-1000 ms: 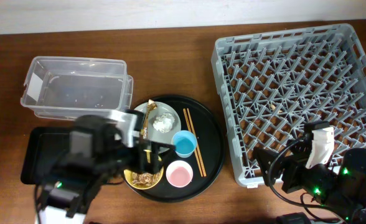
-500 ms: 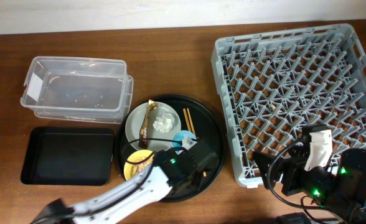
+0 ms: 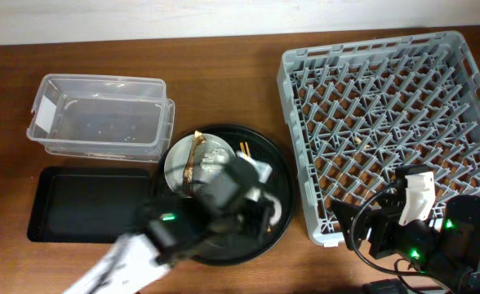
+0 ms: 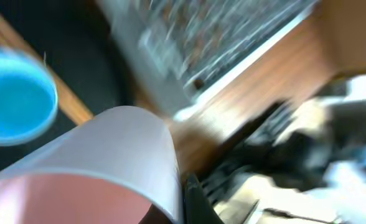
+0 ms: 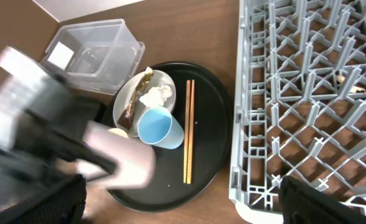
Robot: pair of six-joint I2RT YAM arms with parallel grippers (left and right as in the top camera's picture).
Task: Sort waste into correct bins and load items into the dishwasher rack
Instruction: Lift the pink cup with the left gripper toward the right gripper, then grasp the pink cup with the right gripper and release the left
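**Ann:** Pink cup (image 4: 77,186), where is it?

**Ben:** Over the round tray (image 5: 214,124). The left gripper (image 3: 256,208) seems to pinch it, but it is all blurry there.

**Ann:** What sits on the round tray?

**Ben:** The blue cup (image 5: 158,127), with two chopsticks (image 5: 188,130) just beside it. The plate (image 5: 168,79) too, with the napkin (image 5: 158,95) and brown wrapper (image 5: 133,102) on it.

**Ann:** And around the round tray?

**Ben:** The rack (image 3: 387,122) is on one side. The clear tub (image 3: 101,114) and flat black bin (image 3: 68,204) are on the other.

**Ann:** The right gripper (image 5: 182,182)?

**Ben:** Past the rack's near corner, away from the round tray. Its fingers are spread wide and hold nothing.
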